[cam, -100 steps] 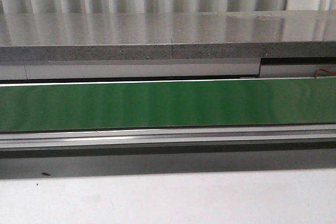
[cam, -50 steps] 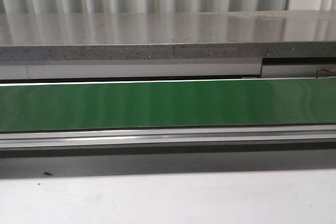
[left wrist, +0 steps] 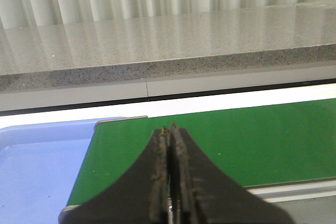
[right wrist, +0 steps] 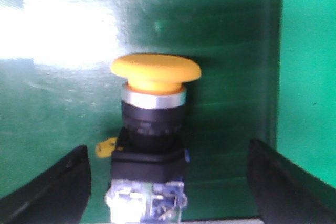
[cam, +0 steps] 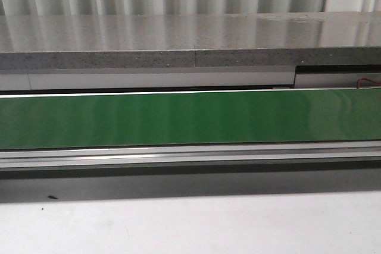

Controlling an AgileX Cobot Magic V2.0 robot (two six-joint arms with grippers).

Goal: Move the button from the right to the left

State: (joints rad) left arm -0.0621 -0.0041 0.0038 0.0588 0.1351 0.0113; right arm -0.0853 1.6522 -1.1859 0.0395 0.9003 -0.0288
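Yellow-headed button (right wrist: 153, 129) on green surface

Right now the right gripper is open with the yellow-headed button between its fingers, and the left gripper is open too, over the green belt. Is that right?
Not quite. The left gripper is shut: the left wrist view shows its fingers pressed together over the green belt, holding nothing. The rest holds: the right gripper is open, with the button between its fingers.

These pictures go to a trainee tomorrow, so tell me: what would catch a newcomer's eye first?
The yellow-headed push button in the right wrist view stands out, lying on green belt between the wide-open right gripper fingers. Next, the long green conveyor belt crossing the front view. Then the left gripper, shut, above the belt's end beside a blue tray.
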